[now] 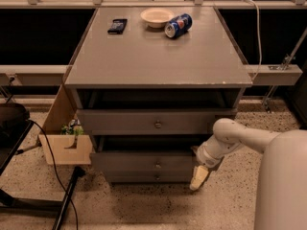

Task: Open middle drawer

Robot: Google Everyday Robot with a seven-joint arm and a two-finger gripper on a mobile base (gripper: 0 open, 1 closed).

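Tool beside middle drawer — can, bowl on top.

Middle drawer: long grey flat front, small round metal knob centred. Claw held low beside its right end.

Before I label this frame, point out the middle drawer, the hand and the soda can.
middle drawer [125, 161]: camera view, front panel, left half.
hand [196, 183]: camera view, tip, beside that drawer's right end.
soda can [178, 25]: camera view, blue side.

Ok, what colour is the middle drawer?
The middle drawer is grey, camera view; the gripper hangs by its lower right corner.
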